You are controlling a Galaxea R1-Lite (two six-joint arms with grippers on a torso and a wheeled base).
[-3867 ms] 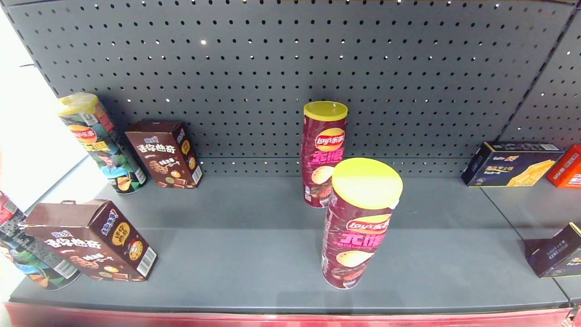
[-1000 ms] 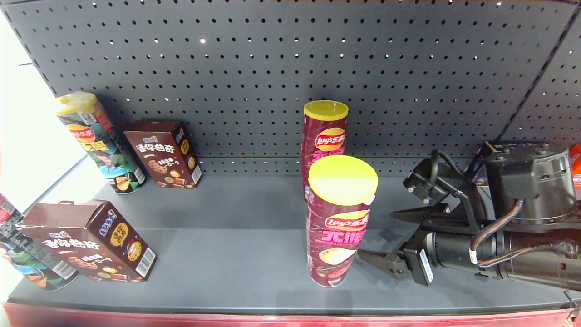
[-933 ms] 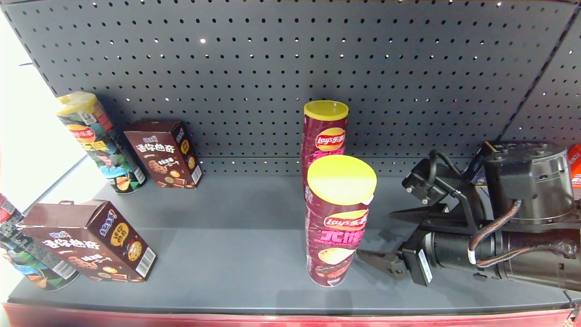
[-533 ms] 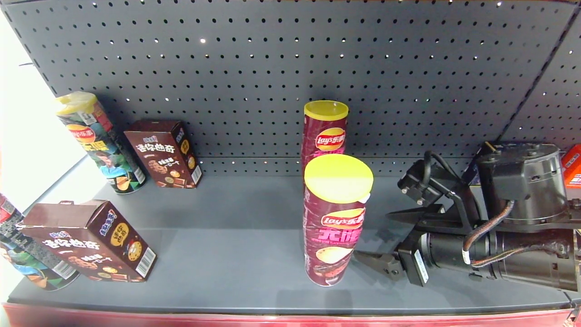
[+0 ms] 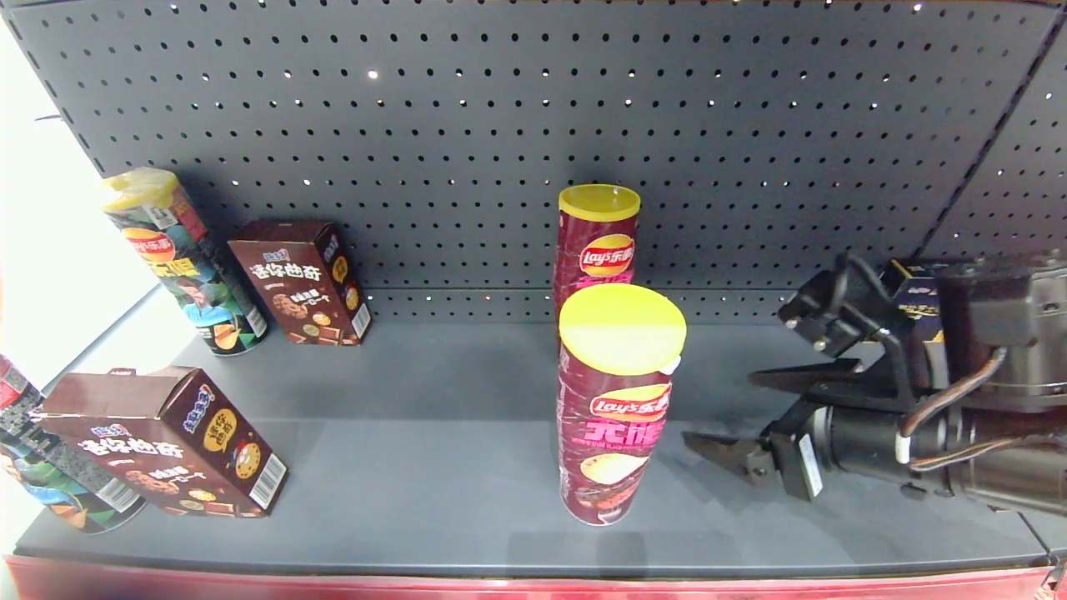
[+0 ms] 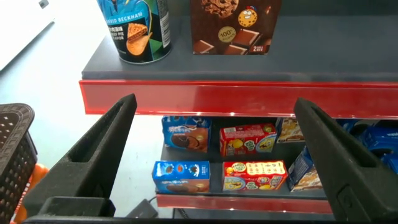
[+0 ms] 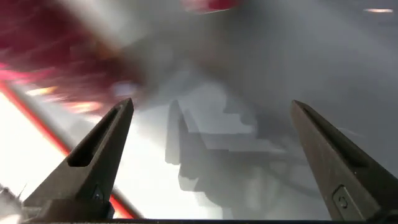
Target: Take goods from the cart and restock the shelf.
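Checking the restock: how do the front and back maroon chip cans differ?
The front chip can stands near the front edge of the shelf, beside the open right gripper; the back chip can stands at the pegboard, its base hidden by the front one. Both are upright, maroon, yellow-lidded.

Logo and printed characters on front chip can [image 5: 615, 417], barcode on cookie box [image 5: 167, 440]

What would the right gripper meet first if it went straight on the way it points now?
Probably the front chips can, upright just ahead of the open right gripper, though depth is unclear.
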